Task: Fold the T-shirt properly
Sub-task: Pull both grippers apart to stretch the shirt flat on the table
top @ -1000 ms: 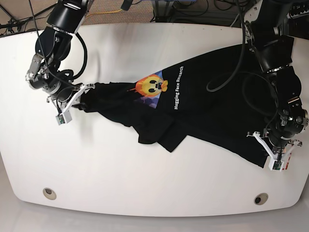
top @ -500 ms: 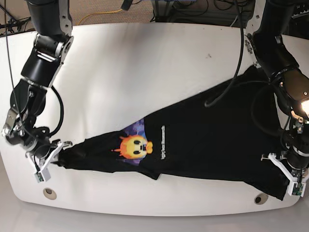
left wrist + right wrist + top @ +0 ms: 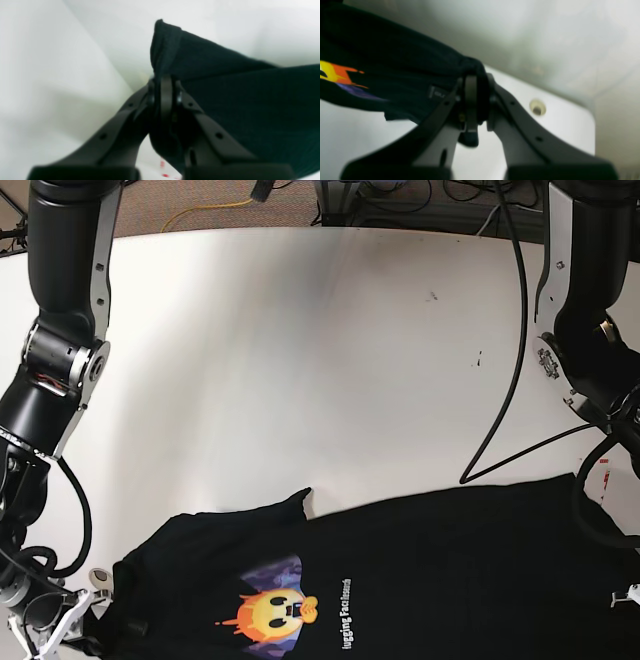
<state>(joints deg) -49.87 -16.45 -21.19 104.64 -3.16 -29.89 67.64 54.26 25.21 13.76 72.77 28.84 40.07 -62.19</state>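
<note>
Item: black T-shirt, stretched in the air above the tabletop, each end pinched in our left fingers and right fingers; risk we judge: cloth slipping free or overhanging the edge if pulled further.

White table with rounded corners, a few small dark specks on its far right part. Round hole near one corner, seen from the right wrist. Black T-shirt held up in the air by both grippers, yellow emoji print facing the base camera, cloth running off the bottom of the base view
</note>
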